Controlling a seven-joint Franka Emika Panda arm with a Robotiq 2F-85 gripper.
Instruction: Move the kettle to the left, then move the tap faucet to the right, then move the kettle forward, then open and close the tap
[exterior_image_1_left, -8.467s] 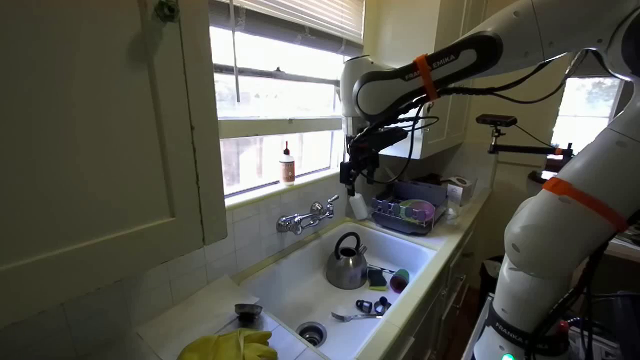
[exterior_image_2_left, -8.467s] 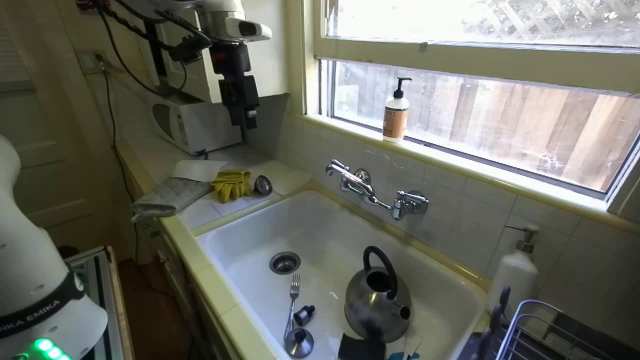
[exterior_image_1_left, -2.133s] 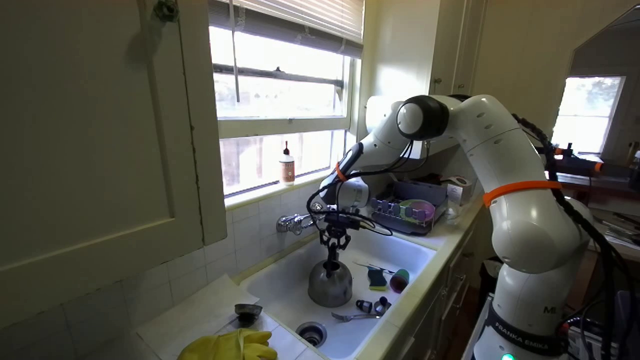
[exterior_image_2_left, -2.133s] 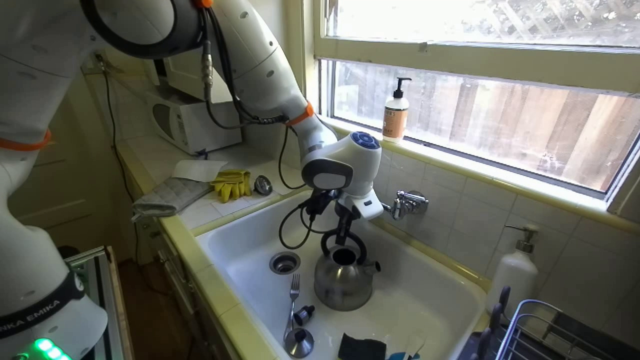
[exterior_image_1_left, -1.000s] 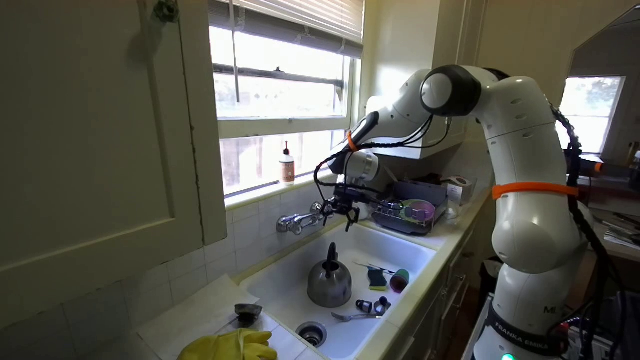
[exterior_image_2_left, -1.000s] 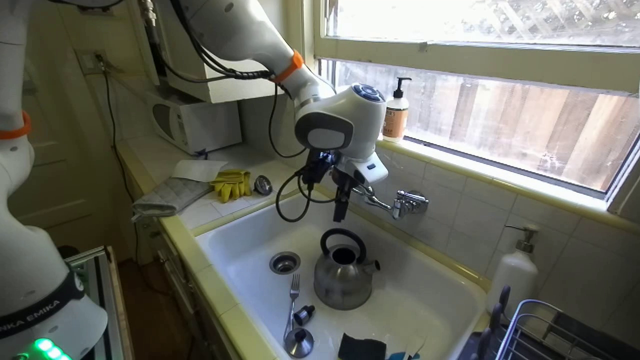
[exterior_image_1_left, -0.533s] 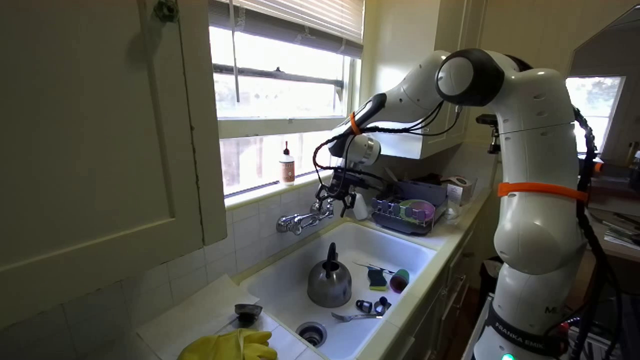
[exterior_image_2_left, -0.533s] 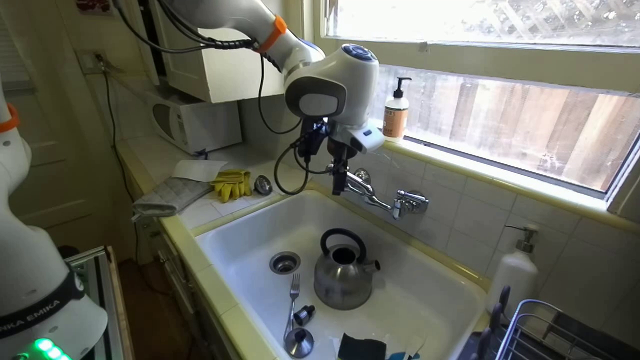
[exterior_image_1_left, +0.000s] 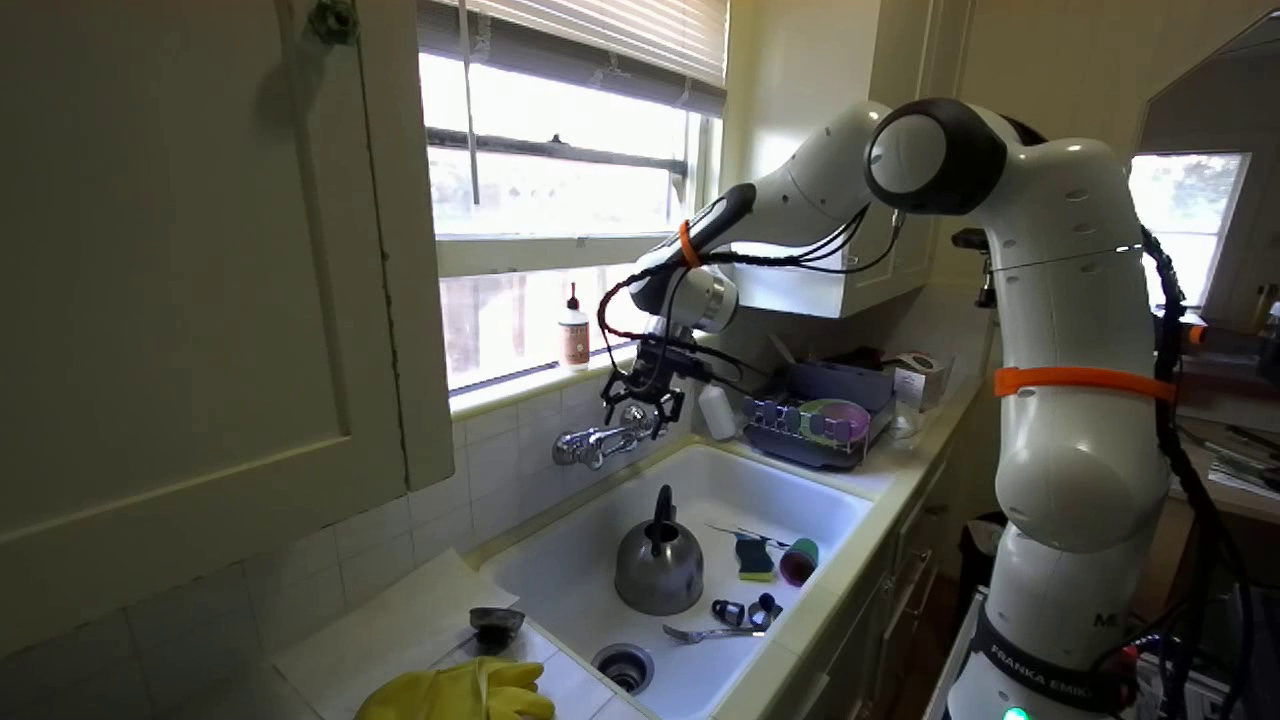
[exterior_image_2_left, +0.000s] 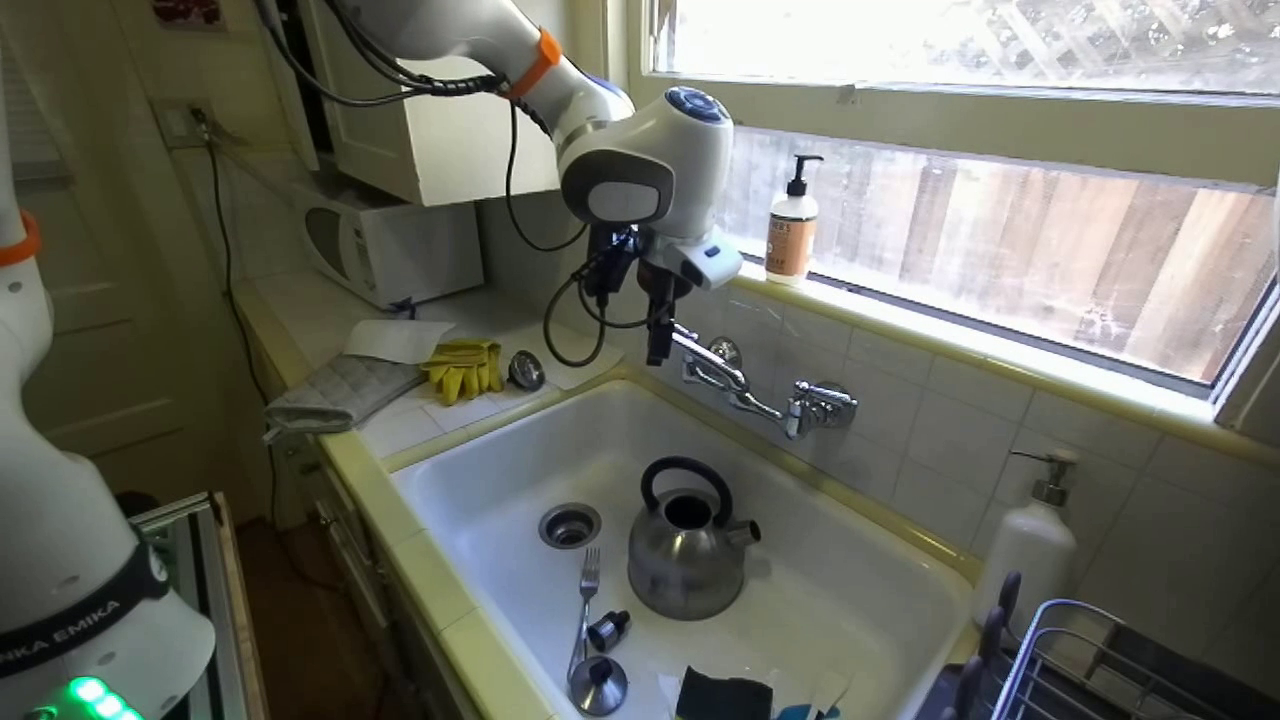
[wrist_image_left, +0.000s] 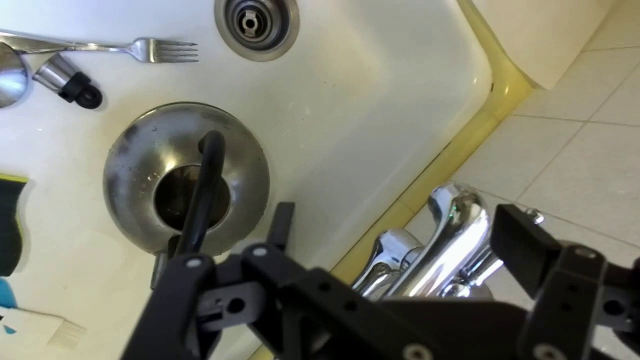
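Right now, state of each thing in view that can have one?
gripper: open, holding nothing
kettle: upright, top opening uncovered
tap faucet: not visibly running
drain: nothing on top
fork: lying flat
green cup: on its side
orange-labelled bottle: upright
white pump bottle: upright
yellow gloves: unworn
window blind: partly raised
base light: lit green

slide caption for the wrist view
Open jaws frame the chrome tap faucet; kettle, fork and drain show in the white sink.
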